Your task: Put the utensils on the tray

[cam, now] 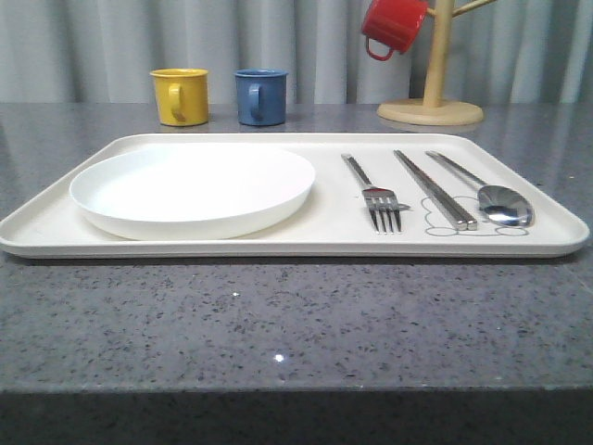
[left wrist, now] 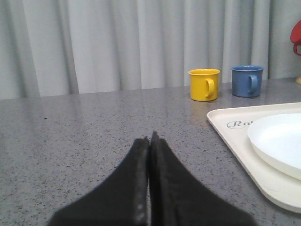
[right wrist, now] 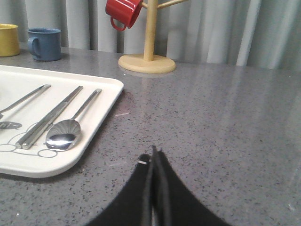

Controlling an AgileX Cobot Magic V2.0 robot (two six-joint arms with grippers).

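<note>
The cream tray (cam: 324, 243) lies across the grey table. On its left half sits the round white plate (cam: 193, 189). On its right half lie the steel fork (cam: 372, 193), the pair of chopsticks (cam: 434, 188) and the spoon (cam: 500, 202), side by side. The right wrist view also has the spoon (right wrist: 63, 133), chopsticks (right wrist: 49, 117) and fork handle (right wrist: 26, 99) on the tray (right wrist: 56, 162). My left gripper (left wrist: 150, 137) is shut and empty over bare table left of the tray (left wrist: 235, 132). My right gripper (right wrist: 154, 153) is shut and empty over the table right of the tray.
A yellow mug (cam: 180, 95) and a blue mug (cam: 259, 95) stand behind the tray. A red mug (cam: 393, 25) hangs on a wooden mug tree (cam: 432, 109) at the back right. A grey curtain closes the far side. The table's front edge runs near the camera.
</note>
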